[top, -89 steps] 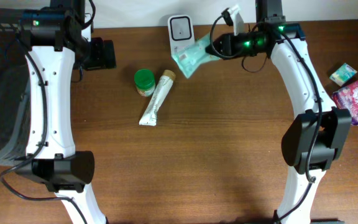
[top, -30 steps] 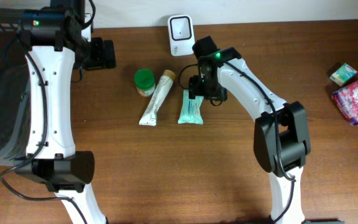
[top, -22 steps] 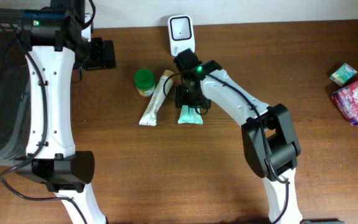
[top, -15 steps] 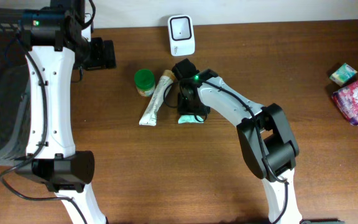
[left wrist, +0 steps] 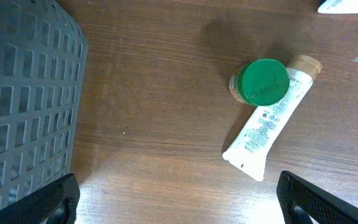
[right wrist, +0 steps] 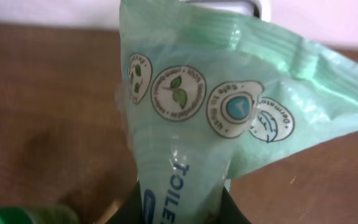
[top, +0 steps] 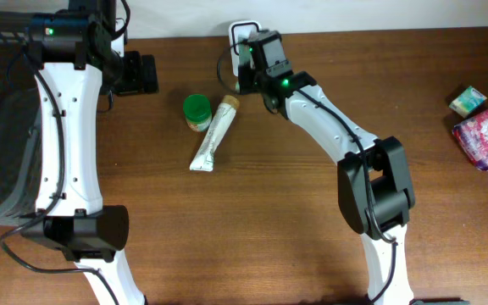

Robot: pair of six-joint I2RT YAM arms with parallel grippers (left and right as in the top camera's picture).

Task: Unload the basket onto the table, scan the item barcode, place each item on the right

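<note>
Right wrist: right claw (right wrist: pixel 184 214) pinches the green packet (right wrist: pixel 191 124) at its lower end, packet fanning out ahead.

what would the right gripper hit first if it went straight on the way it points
Most likely the white scanner just ahead: the right gripper points at it, and the green wipes packet it holds would touch first. How far off the scanner is remains unclear.
</note>
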